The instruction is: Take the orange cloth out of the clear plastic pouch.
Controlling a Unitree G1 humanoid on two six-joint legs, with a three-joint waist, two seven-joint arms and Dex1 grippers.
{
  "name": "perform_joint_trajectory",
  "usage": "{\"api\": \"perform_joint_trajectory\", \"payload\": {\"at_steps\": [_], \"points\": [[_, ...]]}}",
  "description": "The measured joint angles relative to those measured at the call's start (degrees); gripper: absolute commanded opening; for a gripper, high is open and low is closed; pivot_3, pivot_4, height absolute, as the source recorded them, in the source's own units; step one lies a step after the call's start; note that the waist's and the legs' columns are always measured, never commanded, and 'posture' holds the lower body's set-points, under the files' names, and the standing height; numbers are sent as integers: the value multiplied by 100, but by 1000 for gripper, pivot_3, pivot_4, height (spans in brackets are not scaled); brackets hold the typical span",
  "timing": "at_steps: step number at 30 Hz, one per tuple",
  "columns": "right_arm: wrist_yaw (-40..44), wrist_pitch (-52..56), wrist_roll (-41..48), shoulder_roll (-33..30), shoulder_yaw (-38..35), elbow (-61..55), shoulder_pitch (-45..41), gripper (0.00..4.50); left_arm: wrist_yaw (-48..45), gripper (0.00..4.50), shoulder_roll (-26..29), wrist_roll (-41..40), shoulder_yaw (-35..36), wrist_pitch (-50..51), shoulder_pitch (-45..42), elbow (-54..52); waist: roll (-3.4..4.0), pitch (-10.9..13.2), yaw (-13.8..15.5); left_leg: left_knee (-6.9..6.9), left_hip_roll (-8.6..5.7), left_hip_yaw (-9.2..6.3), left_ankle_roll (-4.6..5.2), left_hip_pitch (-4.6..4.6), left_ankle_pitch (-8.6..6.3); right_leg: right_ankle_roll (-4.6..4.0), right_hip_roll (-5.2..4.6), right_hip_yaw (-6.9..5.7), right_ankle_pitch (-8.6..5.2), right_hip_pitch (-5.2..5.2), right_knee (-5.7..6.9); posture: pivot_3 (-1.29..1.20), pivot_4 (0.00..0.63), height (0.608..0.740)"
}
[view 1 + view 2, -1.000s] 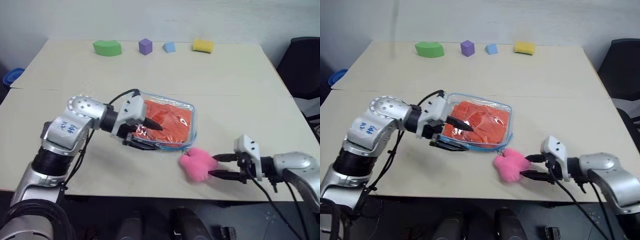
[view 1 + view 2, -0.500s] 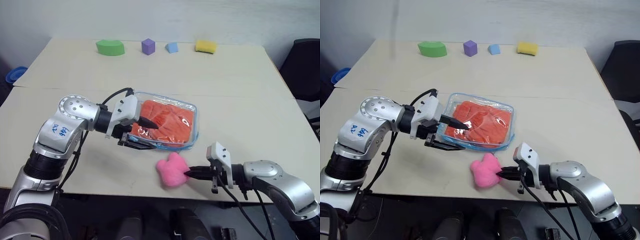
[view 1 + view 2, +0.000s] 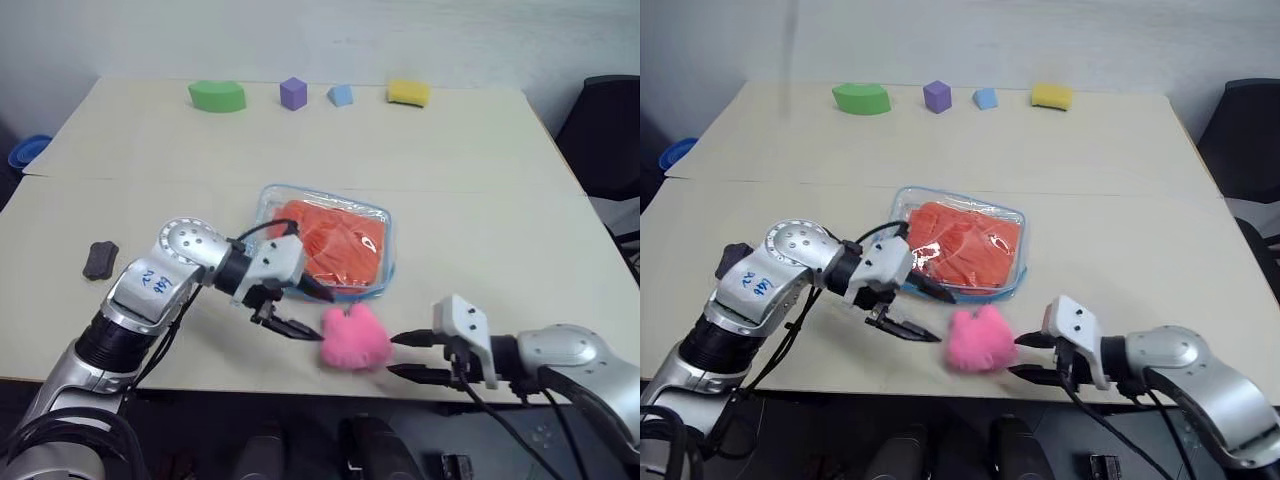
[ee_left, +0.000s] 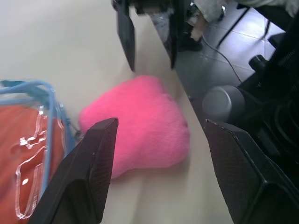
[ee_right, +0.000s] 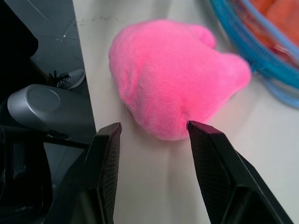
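- The clear plastic pouch point(image 3: 328, 248) lies flat near the middle of the table point(image 3: 470, 190); the orange cloth point(image 3: 335, 245) sits inside it, filling most of it; light-blue zipper trim runs round the pouch's edge.
- The pink pompom point(image 3: 355, 336) rests on the table at about 6 o'clock from the pouch, near the table's front edge; in the left wrist view it lies just beside the pouch's blue-trimmed corner.
- The left gripper point(image 3: 305, 312) points across toward 3 o'clock, its two black fingers spread apart and holding nothing; its upper finger lies over the pouch's near edge and its lower one over bare table, at 9 o'clock from the pompom; whether either touches anything I cannot tell.
- The right gripper point(image 3: 408, 357) points toward 9 o'clock with its fingers parted and empty; the tips stand just beside the pompom on its 3 o'clock side; from its wrist view the pompom point(image 5: 175, 77) sits just ahead of the two fingers, apart from them.
- Along the far edge of the table stand four foam shapes in a row: a green block point(image 3: 216, 96), a purple cube point(image 3: 292, 93), a small blue piece point(image 3: 339, 95) and a yellow block point(image 3: 407, 93); all well apart from the pouch.
- A small dark object point(image 3: 100, 259) lies on the table at 9 o'clock from the pouch, beyond the left arm; what it is I cannot tell.
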Motion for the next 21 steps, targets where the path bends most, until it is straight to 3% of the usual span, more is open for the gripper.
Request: {"api": "perform_joint_trajectory", "payload": {"at_steps": [6, 13, 21], "points": [[286, -504, -283, -327, -170, 196, -552, 2310, -110, 3145, -203, 675, -547, -856, 27, 308, 0, 0, -15, 0, 0, 6, 3, 5, -1, 0, 3, 5, 0, 0, 2, 0, 150, 740], [470, -2488, -2358, -220, 1271, 2013, -2215, 2310, 373, 3145, -644, 1529, -818, -1854, 164, 892, 0, 0, -13, 0, 0, 11, -3, 5, 2, 0, 1, 8, 0, -5, 0, 0, 150, 740], [564, -4231, -3600, 502, 2161, 3479, -3229, 2338, 569, 1036, -736, 1530, -616, -1917, 404, 838, 0, 0, -7, 3, 1, 13, -18, 5, 11, 0, -4, 8, 0, -4, 3, 0, 150, 740]]}}
